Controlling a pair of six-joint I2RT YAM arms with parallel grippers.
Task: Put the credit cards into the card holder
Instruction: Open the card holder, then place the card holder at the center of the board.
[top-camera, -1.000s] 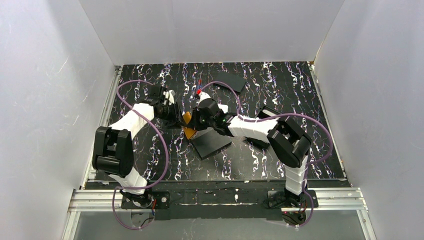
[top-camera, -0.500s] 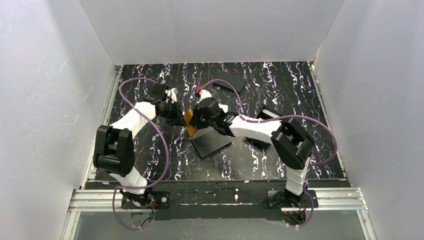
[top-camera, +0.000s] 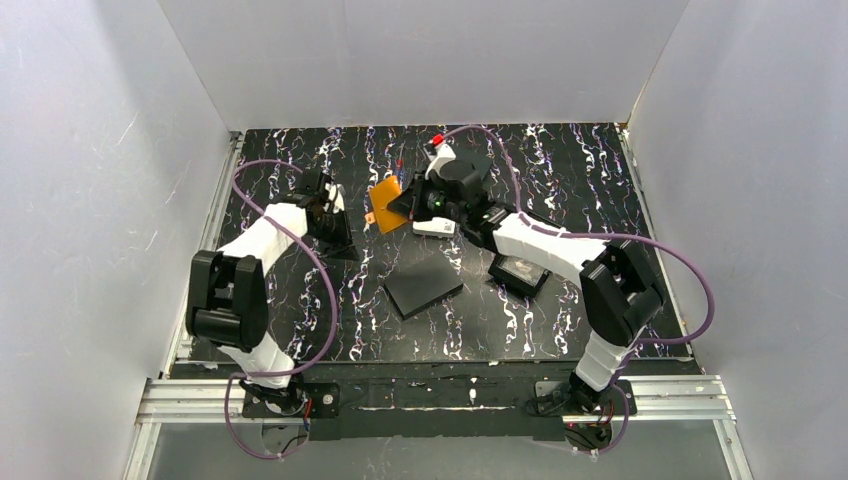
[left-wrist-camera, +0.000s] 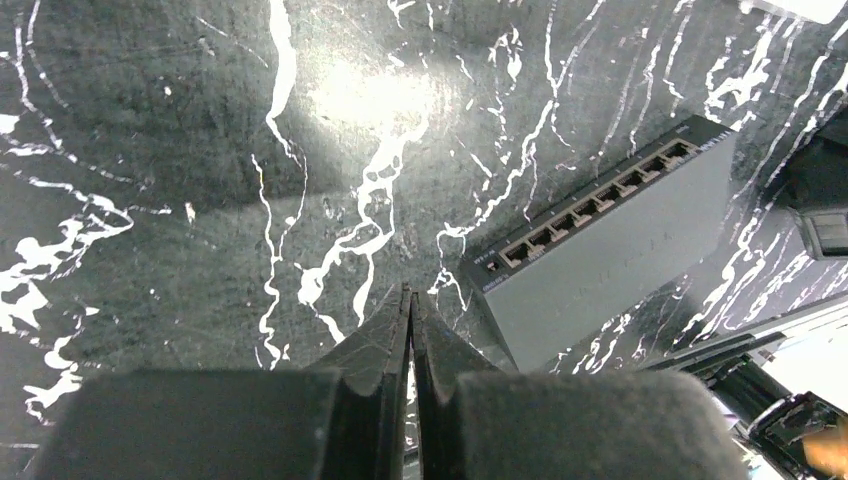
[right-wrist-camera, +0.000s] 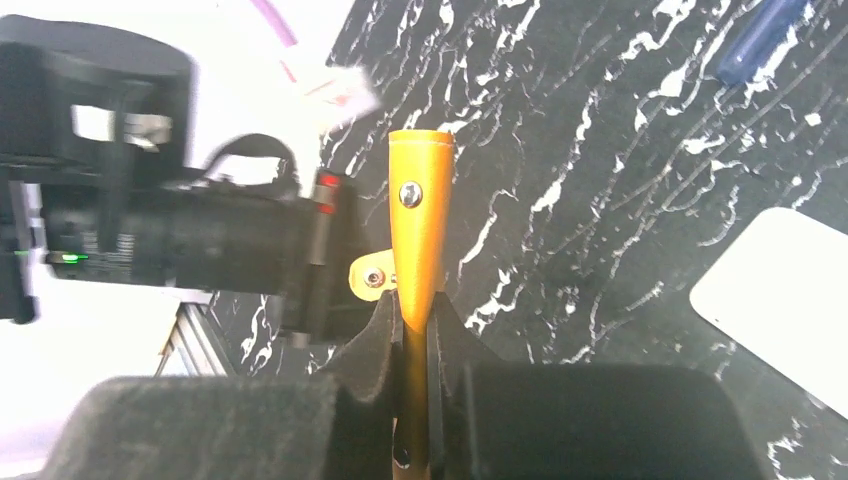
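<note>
Nearest, mid-surface: a dark box (top-camera: 422, 288) lying flat; the L wrist cam shows a row of ports along one side. To its right, partly under the R arm (top-camera: 545, 250), sits a dark case (top-camera: 520, 273).

Further back on the left side, the L gripper (top-camera: 338, 238) points down at the marbled surface (top-camera: 300, 330). Its fingers (left-wrist-camera: 385, 330) are pressed together w/ nothing btwn them. Box is near it, not touching.

Past that, left of centre toward the far edge, the R gripper (top-camera: 405, 205) is clamped on the holder (top-camera: 384, 205): orange, looks folded flat, small tab w/ snap sticking out one side. The R wrist cam shows it edge-on btwn the fingers, reaching well beyond the tips, apparently off the surface.

Same cam: a white flat piece (right-wrist-camera: 780, 300) w/ rounded corner lies on the surface, & farther off a blue thing (right-wrist-camera: 765, 35), too blurred to ID.
</note>
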